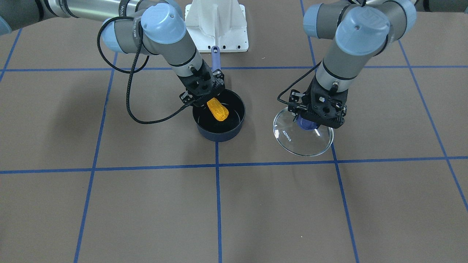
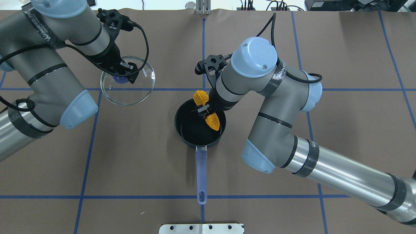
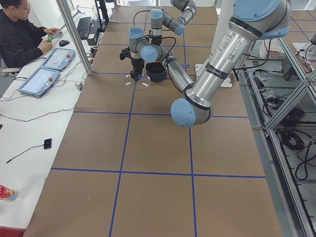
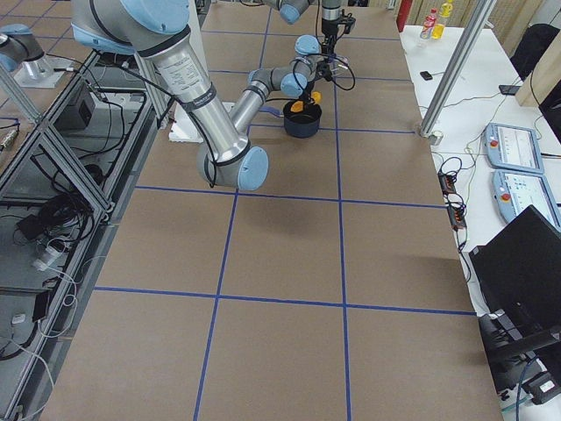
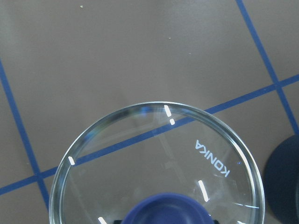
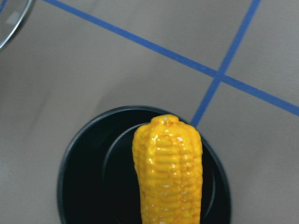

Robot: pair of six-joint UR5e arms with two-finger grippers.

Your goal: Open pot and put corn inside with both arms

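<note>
Right gripper (image 2: 204, 110) is clamped across the middle of the corn (image 2: 212, 121), fingers tight on both sides. The cob is tilted: in the right wrist view one end points down into the black inside of the pot (image 6: 84, 186), while in the overhead view the other end sticks out past the rim on the side away from the robot. Can't tell if the corn touches the pot's bottom. The pot (image 2: 183, 131) stands uncovered on the table (image 2: 136, 162) near the middle, on a blue tape line (image 2: 97, 197), with its periwinkle handle (image 2: 201, 170) pointing straight back toward the robot's base. Left gripper (image 1: 311, 119) is closed on the blue knob (image 1: 306, 124) of the glass lid (image 1: 305, 140), which is marked KONKA and held tilted. The lid is well apart from the pot, off to the robot's left. Can't tell whether its low edge touches the table. In the left wrist view the lid (image 5: 140, 154) fills the lower frame, with a tape line showing through the glass and the dark pot edge (image 5: 285, 182) at the right border. A white base plate (image 1: 217, 25) sits at the table's robot side, just behind the handle's end.
</note>
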